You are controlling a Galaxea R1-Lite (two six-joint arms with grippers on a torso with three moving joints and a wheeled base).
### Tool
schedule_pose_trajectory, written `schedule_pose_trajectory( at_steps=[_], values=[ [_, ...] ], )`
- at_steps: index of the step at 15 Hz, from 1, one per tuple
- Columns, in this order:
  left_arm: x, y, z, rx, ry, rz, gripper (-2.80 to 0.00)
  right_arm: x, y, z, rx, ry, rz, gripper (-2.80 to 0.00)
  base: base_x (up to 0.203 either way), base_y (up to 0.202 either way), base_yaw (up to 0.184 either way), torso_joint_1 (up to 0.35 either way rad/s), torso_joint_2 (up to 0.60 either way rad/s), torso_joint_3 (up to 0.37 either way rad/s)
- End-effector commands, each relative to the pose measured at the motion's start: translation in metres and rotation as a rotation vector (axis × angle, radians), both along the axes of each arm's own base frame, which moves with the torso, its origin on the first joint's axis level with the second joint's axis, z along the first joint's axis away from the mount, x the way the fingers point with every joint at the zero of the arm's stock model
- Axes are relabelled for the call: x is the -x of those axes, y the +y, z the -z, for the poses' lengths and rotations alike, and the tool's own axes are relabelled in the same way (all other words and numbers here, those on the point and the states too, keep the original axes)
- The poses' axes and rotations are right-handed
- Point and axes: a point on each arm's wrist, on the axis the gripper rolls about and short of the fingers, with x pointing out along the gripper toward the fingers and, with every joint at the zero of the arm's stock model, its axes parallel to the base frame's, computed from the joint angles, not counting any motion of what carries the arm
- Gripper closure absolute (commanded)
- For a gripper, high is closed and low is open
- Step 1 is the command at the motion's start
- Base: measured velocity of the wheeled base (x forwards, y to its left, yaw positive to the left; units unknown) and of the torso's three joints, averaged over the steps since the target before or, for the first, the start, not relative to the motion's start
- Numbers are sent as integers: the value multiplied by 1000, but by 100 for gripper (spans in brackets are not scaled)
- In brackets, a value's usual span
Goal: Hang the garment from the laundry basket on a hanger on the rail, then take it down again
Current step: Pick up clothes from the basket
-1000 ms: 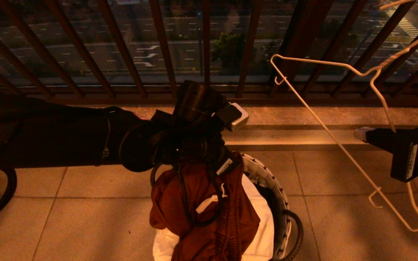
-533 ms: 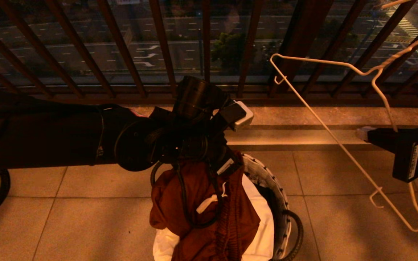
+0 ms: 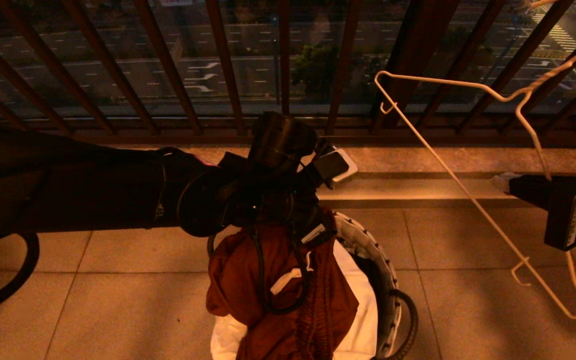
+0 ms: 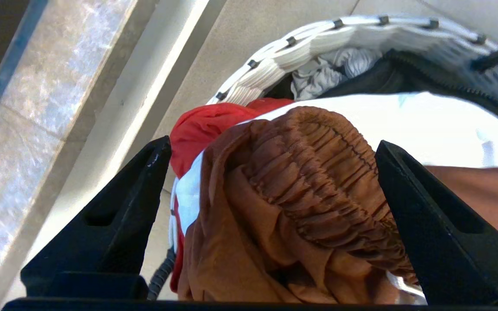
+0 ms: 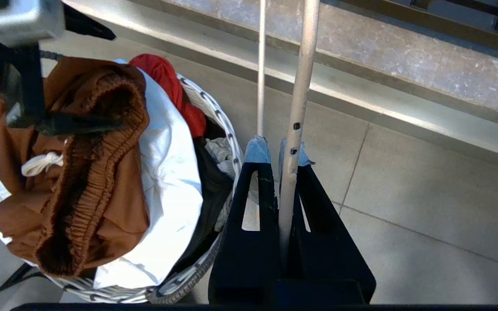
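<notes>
Rust-brown shorts (image 3: pixel 288 295) lie heaped on top of a small round laundry basket (image 3: pixel 374 250) that stands on a tiled balcony floor (image 3: pixel 118 300), near a low stone curb below a dark brown barred railing (image 3: pixel 168 65). The shorts' gathered elastic waistband faces up, and a white drawstring (image 5: pixel 41 164) shows on the front. Beneath them in the basket sit a white garment (image 5: pixel 167 181), a red cloth (image 5: pixel 167 82) and a dark garment (image 4: pixel 426 73). The left tool (image 4: pixel 270 185) reaches in from the left of the head view and hangs directly over the basket, pointing mostly sideways and slanting down. Its two black fingers (image 4: pixel 115 224) stand wide apart, one on each side of the bunched waistband, and they grip nothing; whether they touch the cloth cannot be told. The right tool (image 5: pixel 275 149) sits at the right edge of the head view, well apart from the basket. Its fingers are pressed closed on one wire of a thin white wire hanger (image 3: pixel 468 195), holding it in the air in front of the railing. The hanger is tilted, with its twisted neck and hook toward the upper right corner of the head view and its long bar slanting down toward the floor. Beyond the railing bars, a road (image 3: pixel 118 70) with lane markings lies far below.
</notes>
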Motion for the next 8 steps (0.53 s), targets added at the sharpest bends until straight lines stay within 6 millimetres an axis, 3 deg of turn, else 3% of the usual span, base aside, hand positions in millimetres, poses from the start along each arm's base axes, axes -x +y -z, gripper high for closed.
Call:
schedule_pose_trajectory(
  at_steps=[1, 8],
  values=[
    [-1, -1, 3, -22, -9, 10, -280, 0, 0, 0, 0, -2, 0, 0, 0, 0, 0, 0, 0, 0],
    [-4, 5, 7, -101, -50, 14, -280, 2, -1, -1, -1, -8, 0, 0, 0, 0, 0, 0, 0, 0]
  ],
)
